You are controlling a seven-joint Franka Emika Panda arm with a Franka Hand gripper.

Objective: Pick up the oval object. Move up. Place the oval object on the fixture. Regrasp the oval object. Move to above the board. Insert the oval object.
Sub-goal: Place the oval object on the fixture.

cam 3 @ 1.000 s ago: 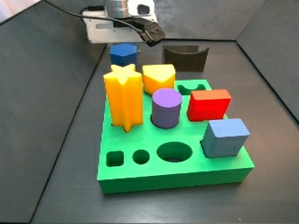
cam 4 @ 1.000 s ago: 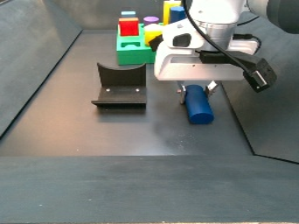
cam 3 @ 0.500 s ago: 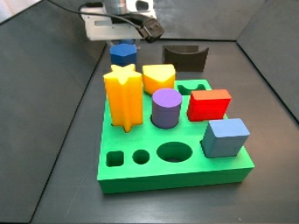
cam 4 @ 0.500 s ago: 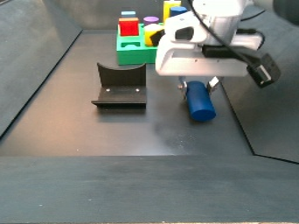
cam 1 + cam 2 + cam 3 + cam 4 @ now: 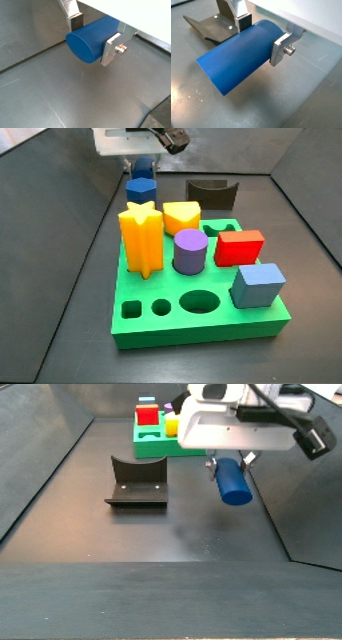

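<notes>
The oval object (image 5: pixel 233 481), a smooth deep blue peg, hangs off the floor and tilted, and my gripper (image 5: pixel 229 458) is shut on its upper part. Both wrist views show it lying crosswise between the silver fingers (image 5: pixel 111 47), with my gripper (image 5: pixel 93 36) closed on it; the peg (image 5: pixel 238 60) sticks out well past my gripper (image 5: pixel 262 36). The dark fixture (image 5: pixel 136 479) stands on the floor to the left of the peg, apart from it, and shows behind the peg (image 5: pixel 211 27) too. The green board (image 5: pixel 201 323) lies beyond, with my gripper (image 5: pixel 140 160) above the bare floor, clear of it.
The board carries a yellow star (image 5: pixel 140 236), a purple cylinder (image 5: pixel 189 250), a red block (image 5: pixel 241 248), a light blue cube (image 5: pixel 258 283) and a stubby dark blue piece (image 5: pixel 142 188). Open holes (image 5: pixel 198 302) sit along its near edge. Dark walls (image 5: pixel 54 454) slope up around the floor.
My gripper has risen with the oval object, which has left the floor and now hangs above it. The fixture and the board have not moved.
</notes>
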